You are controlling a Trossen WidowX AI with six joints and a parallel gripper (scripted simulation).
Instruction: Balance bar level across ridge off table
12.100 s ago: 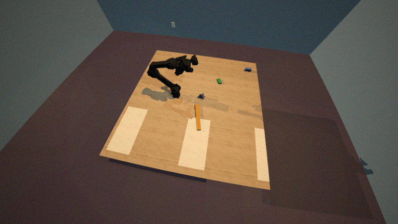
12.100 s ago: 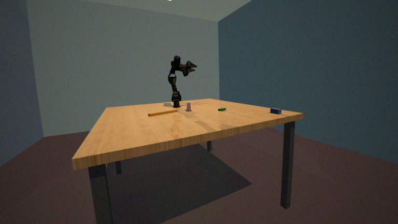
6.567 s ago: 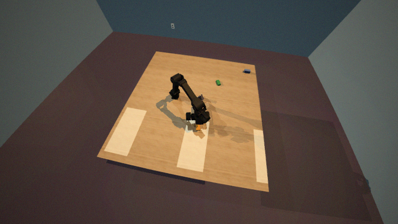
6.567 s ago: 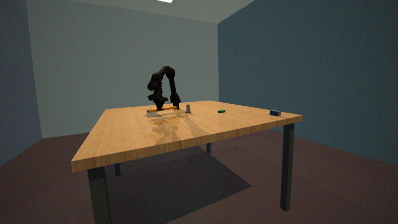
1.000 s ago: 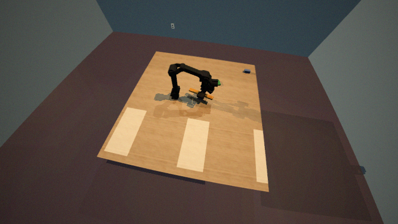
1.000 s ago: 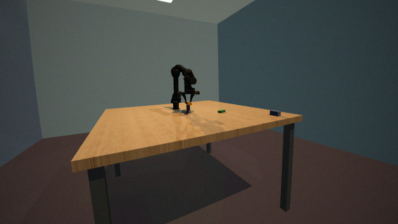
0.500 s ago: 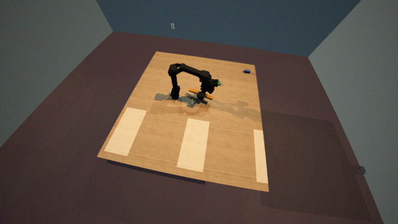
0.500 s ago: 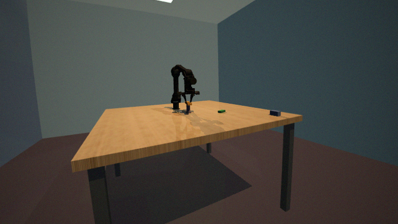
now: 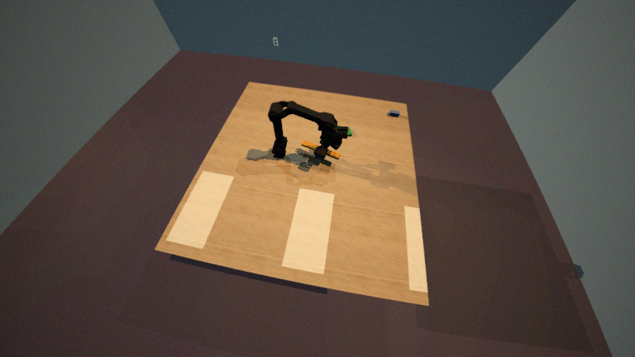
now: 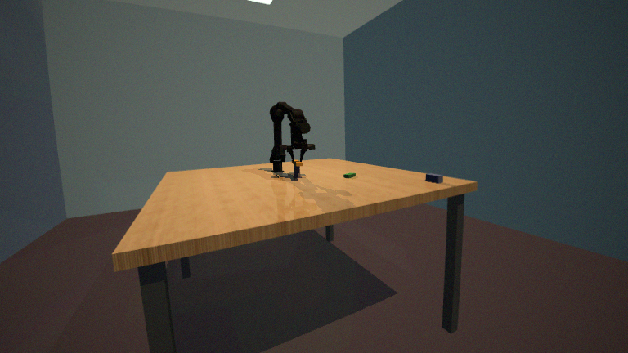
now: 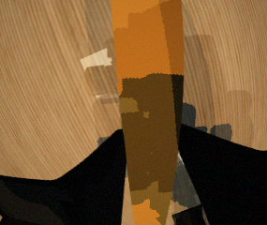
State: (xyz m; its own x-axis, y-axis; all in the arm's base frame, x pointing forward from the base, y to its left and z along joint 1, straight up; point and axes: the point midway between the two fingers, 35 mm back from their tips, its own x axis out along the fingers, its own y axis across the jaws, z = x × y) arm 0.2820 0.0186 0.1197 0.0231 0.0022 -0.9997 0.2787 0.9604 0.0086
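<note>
The orange bar (image 9: 334,154) (image 10: 298,163) (image 11: 144,47) is held above the table. My gripper (image 9: 321,150) (image 10: 298,161) (image 11: 150,133) is shut on it, one finger on each side, near its middle. In the wrist view the bar runs up between the fingers, partly in shadow. In the exterior view a dark blue upright shape, seemingly the ridge (image 10: 297,172), stands on the table directly below the bar's near end. I cannot tell whether they touch or whether the bar is exactly level. In the top view a dark strip lies beside the bar, probably its shadow; the ridge is not clear there.
A green block (image 9: 350,131) (image 10: 349,175) lies on the wooden table (image 9: 262,212) (image 10: 208,206) beyond the gripper. A blue block (image 9: 393,113) (image 10: 434,178) lies near the far right corner. The arm's base stands close to the bar's other end. Pale light patches cross the table.
</note>
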